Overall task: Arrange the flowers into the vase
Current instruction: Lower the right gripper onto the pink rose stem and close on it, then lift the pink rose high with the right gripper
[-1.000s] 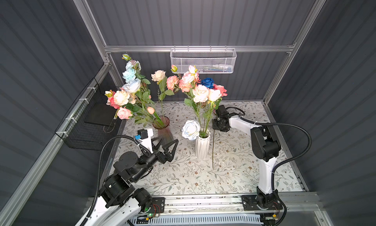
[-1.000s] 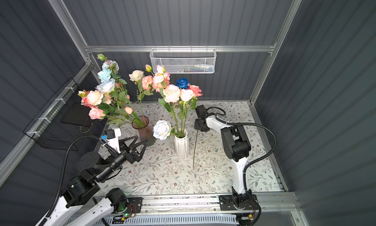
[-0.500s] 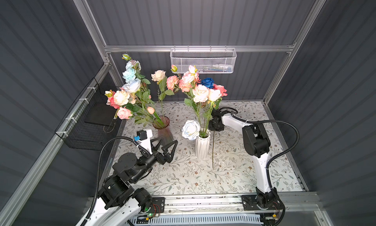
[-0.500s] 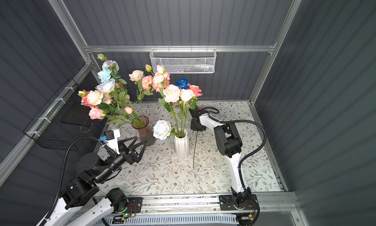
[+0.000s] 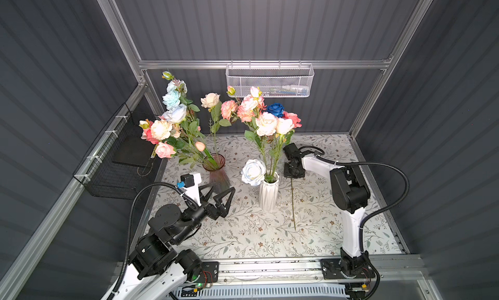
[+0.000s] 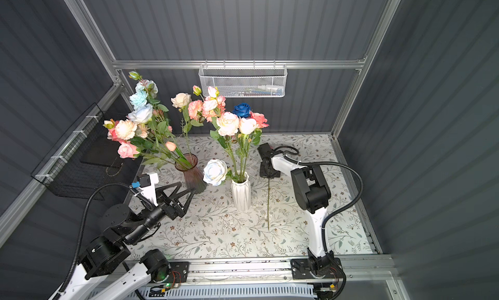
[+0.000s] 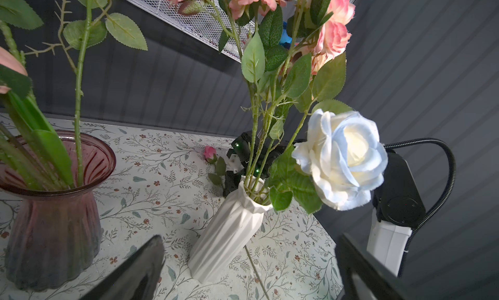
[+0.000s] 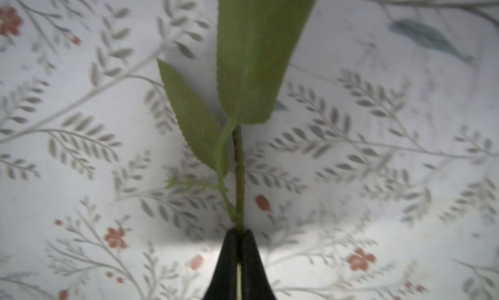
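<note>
Flowers (image 5: 266, 123) already crowd the white vase (image 5: 268, 193), while one loose stem (image 5: 292, 204) lies flat on the floral-print counter (image 5: 337, 231), just beside that vase. The right fingers (image 8: 225, 269) are pressed together on it, pinching the thin green stalk low against the counter. From the pinch, the long bare tail runs straight back toward the arm's own base. Two serrated fabric leaves (image 8: 256, 55) reach out beyond the fingertips, and a small pink bud (image 7: 210, 153) lies on that same far side. So the axis is flat and at right angles to the upright vase, which stands just to the side of the right fingers, toward the other arm. I'd judge the stem must be tipped upright, tail down, before it can enter the narrow, already full mouth. Held this near the head, the tail will likely swing. The vase is matte and faceted, probably light enough to topple. The left fingers (image 7: 129, 274) are spread wide and empty, facing the vase, with a ribbed pink glass vase (image 5: 216, 166) beside them.
</note>
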